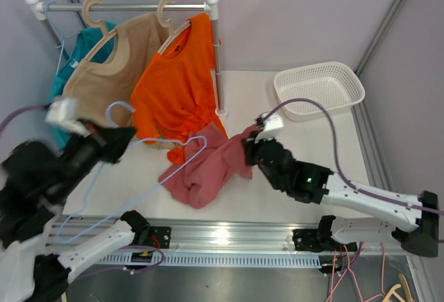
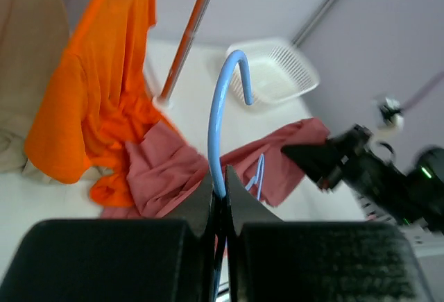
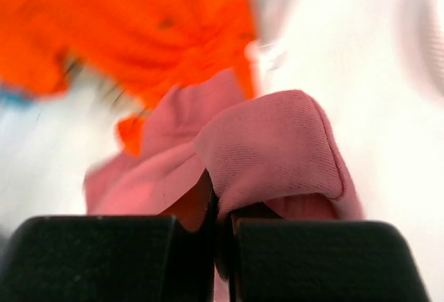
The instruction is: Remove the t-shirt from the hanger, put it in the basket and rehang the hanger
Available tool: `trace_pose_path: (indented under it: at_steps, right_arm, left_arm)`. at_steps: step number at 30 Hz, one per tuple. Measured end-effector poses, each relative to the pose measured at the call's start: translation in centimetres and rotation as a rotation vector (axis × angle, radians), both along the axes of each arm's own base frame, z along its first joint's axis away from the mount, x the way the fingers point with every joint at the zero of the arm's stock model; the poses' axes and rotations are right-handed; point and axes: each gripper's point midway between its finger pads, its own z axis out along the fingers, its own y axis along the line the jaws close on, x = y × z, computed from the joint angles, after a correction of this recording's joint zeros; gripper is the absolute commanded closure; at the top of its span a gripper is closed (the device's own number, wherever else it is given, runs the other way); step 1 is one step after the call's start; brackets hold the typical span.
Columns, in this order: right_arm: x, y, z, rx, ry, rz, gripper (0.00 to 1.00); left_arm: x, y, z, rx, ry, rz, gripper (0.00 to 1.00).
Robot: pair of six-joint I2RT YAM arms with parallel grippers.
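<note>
A pink t-shirt (image 1: 208,170) lies crumpled on the white table, off its light blue wire hanger (image 1: 154,184). My left gripper (image 1: 119,142) is shut on the hanger's neck just below its hook (image 2: 225,94), holding it above the table's left side. My right gripper (image 1: 248,148) is shut on the shirt's right edge (image 3: 270,149) and lifts a fold of it. In the left wrist view the pink shirt (image 2: 173,170) lies behind the hook, with the right gripper (image 2: 312,157) at its right end.
A clothes rack (image 1: 132,7) at the back left holds an orange shirt (image 1: 177,80) and a tan shirt (image 1: 111,73) on wooden hangers and a teal one on a light blue wire hanger. Its white post (image 1: 216,59) stands beside the pink shirt. A white basket (image 1: 319,90) sits back right.
</note>
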Motion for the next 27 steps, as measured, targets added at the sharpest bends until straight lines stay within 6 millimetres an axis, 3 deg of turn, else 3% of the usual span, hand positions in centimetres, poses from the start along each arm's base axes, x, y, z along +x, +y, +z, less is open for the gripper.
trace_pose_path:
  at_steps: [2,4,7,11,17,20,22,24,27]
  right_arm:
    - [2.0,-3.7,1.1,0.065,0.013,-0.12,1.0]
    - [2.7,-6.2,2.3,0.107,0.002,-0.188,1.0]
    - [3.2,-7.7,4.7,0.133,-0.049,-0.213,1.0]
    - [6.4,-7.3,11.7,0.147,-0.193,-0.201,1.0]
    - [17.1,-9.2,25.9,0.23,-0.44,-0.227,1.0]
    - [21.4,-10.7,32.5,0.269,-0.581,-0.218,1.0]
    - [23.2,-11.3,35.5,0.283,-0.662,-0.209,1.0]
    - [24.5,-12.0,37.6,0.296,-0.724,-0.206,1.0]
    - [26.5,-13.9,39.0,0.314,-0.789,-0.222,1.0]
  left_arm:
    - [-3.2,2.3,1.7,-0.082,-0.1,-0.009,0.99]
    - [-5.5,4.0,2.1,-0.138,-0.166,-0.01,0.99]
    - [-6.2,5.0,0.5,-0.143,-0.174,0.011,1.0]
    - [-3.2,3.1,-3.6,-0.044,-0.053,0.03,1.0]
    - [2.2,-0.9,-8.2,0.091,0.11,0.037,0.99]
    - [4.1,-2.0,-8.6,0.116,0.133,0.052,1.0]
    - [5.3,-2.5,-8.2,0.126,0.131,0.071,0.99]
    - [6.6,-2.9,-7.4,0.127,0.112,0.095,0.99]
    - [8.9,-3.3,-5.6,0.127,0.062,0.142,1.0]
